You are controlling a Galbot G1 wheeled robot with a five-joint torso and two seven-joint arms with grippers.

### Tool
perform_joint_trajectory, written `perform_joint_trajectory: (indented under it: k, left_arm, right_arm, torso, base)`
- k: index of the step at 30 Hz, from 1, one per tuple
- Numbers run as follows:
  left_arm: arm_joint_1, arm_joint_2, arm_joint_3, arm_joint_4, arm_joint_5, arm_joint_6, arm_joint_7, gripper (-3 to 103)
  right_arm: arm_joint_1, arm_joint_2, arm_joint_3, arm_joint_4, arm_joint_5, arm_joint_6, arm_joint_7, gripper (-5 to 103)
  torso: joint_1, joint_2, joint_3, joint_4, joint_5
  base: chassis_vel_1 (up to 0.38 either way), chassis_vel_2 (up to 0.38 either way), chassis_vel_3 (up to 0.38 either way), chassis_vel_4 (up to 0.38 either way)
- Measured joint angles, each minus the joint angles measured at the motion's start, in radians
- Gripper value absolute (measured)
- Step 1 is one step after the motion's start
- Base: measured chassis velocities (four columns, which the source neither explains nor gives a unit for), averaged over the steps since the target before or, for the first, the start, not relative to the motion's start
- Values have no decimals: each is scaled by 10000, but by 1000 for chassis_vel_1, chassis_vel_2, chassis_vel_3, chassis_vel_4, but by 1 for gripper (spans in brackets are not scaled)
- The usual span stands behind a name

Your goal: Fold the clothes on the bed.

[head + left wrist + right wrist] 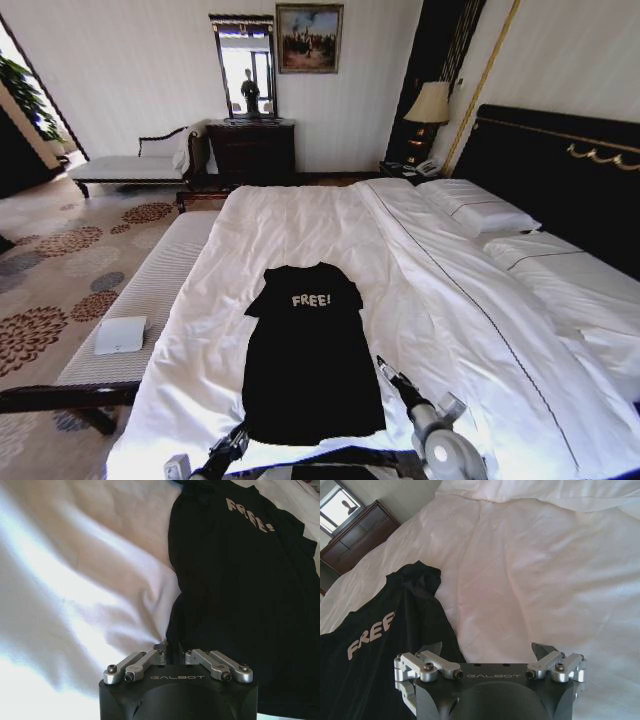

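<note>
Shirt not folded yet.
The black shirt [312, 350] lies flat on the bed [470, 330] (all folds left); left end effector [174, 655] narrow, right end effector [487, 652] wide, both at its side edges.

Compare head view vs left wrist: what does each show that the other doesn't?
Head only: the whole bed with pillows, black headboard, the pale bench, dresser, lamp, and the right gripper by the top's side edge on the robot's right.
Left wrist only: a close look at the left gripper, its fingers near together at the top's edge, and duvet folds.
Both: the black "FREE!" top lying flat, unfolded, on white bedding.
</note>
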Motion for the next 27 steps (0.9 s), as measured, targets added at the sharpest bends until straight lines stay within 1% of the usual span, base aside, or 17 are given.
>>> perform_joint_trajectory:
  k: [1, 2, 3, 6, 14, 16, 17, 21, 24, 27]
  left_arm:
    - [0, -6, -70, 3, -30, 0, 0, 7]
    - [4, -12, -121, -5, -55, 0, -3, 7]
    - [41, -20, -204, -64, -91, -3, -11, 3]
    - [160, -42, -349, -217, -152, -22, -29, 0]
    - [542, -269, -1003, -664, -176, -275, -196, 0]
    - [574, -441, -1350, -754, -343, -374, -306, 0]
    - [574, -441, -1350, -754, -343, -374, -306, 0]
    - [408, -646, -1928, -762, -781, -387, -462, 0]
    - [310, -670, -2156, -733, -969, -382, -509, 0]
    - [274, -671, -2192, -710, -976, -375, -517, 0]
  right_arm:
    - [0, 7, 4, -5, 8, 4, 2, 100]
    - [-2, 20, 4, -6, 14, 6, 3, 100]
    - [-25, 51, -13, -6, 22, 8, 5, 100]
    - [-117, 134, -106, -3, 48, 8, 6, 100]
    - [-850, 522, -275, 177, 89, -57, 12, 100]
    - [-1245, 730, -215, 236, 59, -73, -111, 100]
    - [-1245, 730, -215, 236, 59, -73, -111, 100]
    - [-1521, 943, -74, 155, 85, -64, -204, 100]
    - [-1655, 1018, -101, 82, 85, -50, -278, 100]
    - [-1773, 1131, -200, 29, 63, -41, -326, 100]
  torso:
    - [0, 0, 0, 0, -1]
    - [0, -1, 0, 0, -1]
    - [0, 0, 0, 0, -2]
    - [0, -1, 0, 0, 0]
    - [0, 0, 0, 0, -1]
    - [-1, 0, 0, -1, -1]
    - [-1, 0, 0, -1, -1]
    - [0, 0, -1, -1, -2]
    - [0, 0, -1, -1, -2]
    - [0, 0, 0, -1, -2]
  base:
    - [0, 0, 0, 0]
    - [0, 0, 0, 0]
    - [0, 0, 0, 0]
    - [0, 0, 0, 0]
    - [0, 0, 0, 0]
    - [0, 0, 0, 0]
    - [0, 0, 0, 0]
    - [0, 0, 0, 0]
    - [0, 0, 0, 0]
    - [0, 0, 0, 0]
